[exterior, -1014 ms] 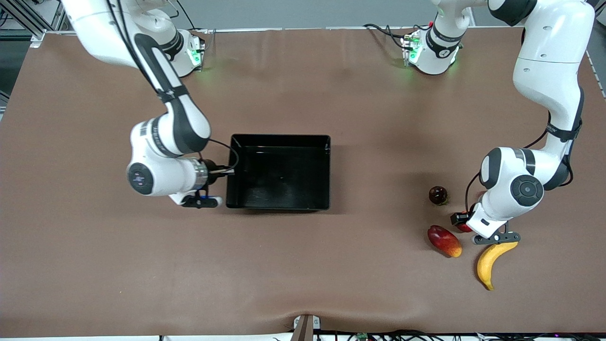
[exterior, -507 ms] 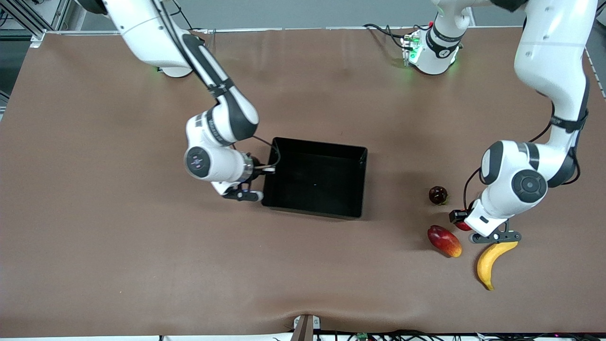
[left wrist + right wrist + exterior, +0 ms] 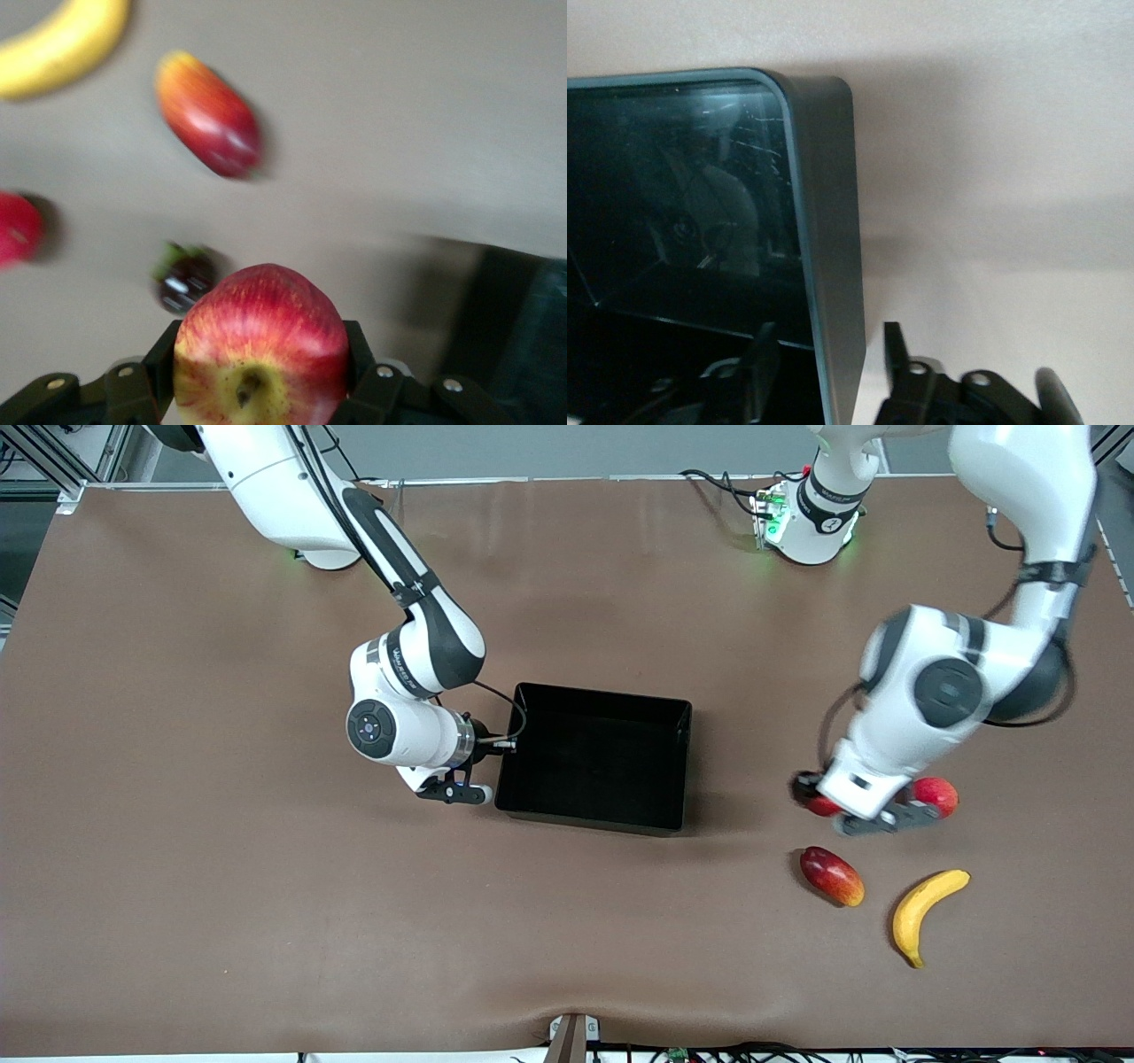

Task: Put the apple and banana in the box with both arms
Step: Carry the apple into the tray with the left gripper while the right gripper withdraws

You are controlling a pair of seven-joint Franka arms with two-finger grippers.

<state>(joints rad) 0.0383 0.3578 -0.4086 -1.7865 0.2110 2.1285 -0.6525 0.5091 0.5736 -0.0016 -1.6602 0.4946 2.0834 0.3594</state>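
My left gripper (image 3: 843,808) is shut on the apple (image 3: 821,807), red with yellow streaks, and holds it in the air over the fruit cluster at the left arm's end; the left wrist view shows the apple (image 3: 261,345) filling the gripper (image 3: 263,376). The yellow banana (image 3: 921,912) lies on the table nearest the front camera and also shows in the left wrist view (image 3: 62,44). The black box (image 3: 682,762) sits mid-table. My right gripper (image 3: 485,786) straddles the box wall (image 3: 824,221), one finger inside and one outside, with a gap on each side, in the right wrist view (image 3: 830,343).
A red-orange mango-like fruit (image 3: 831,875) lies beside the banana. A smooth pinkish-red round fruit (image 3: 937,793) sits under the left arm. A small dark fruit (image 3: 184,279) lies below the held apple, hidden in the front view. The brown table extends toward the front camera.
The right gripper dragged the box toward the left arm's end, then held still. The left gripper rose with the apple and swung toward the box, uncovering the pinkish-red fruit.
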